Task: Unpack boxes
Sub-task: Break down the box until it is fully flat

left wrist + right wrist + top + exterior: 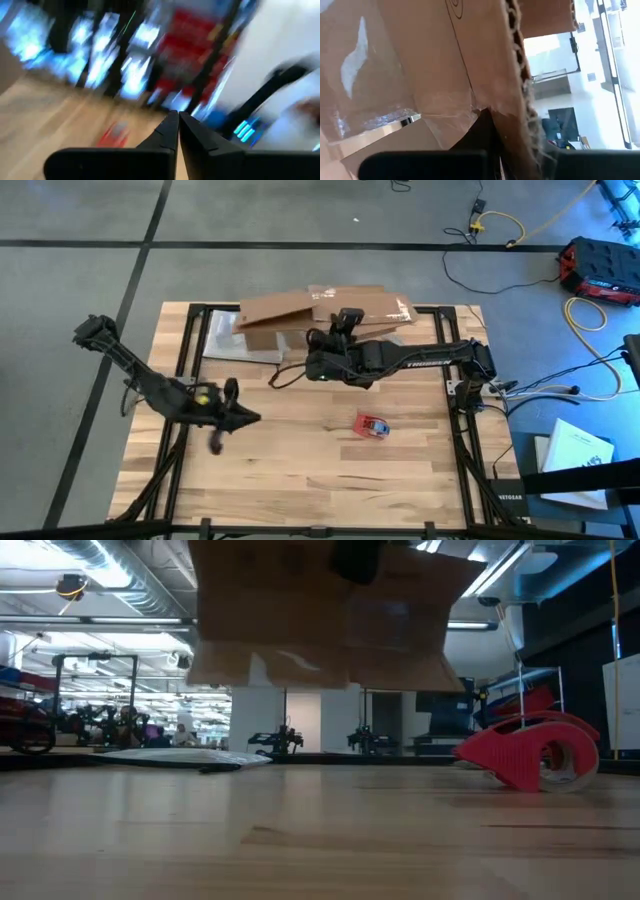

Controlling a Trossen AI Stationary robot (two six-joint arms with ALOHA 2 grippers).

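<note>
With right jaws closed on a flap, we are lifting the cardboard box off the bench to empty it, while our left jaws are moving, closed and empty.

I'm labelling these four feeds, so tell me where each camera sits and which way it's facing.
High view: above the table, looking straight down; both arms show, right gripper at the cardboard box, left gripper over bare wood.
Low view: at table-top height, looking level across; the box hangs above the table, tape dispenser on the right.
Left wrist view: on the left arm, past its shut gripper.
Right wrist view: on the right arm, against the box.
High and low views share box and tape dispenser.
</note>
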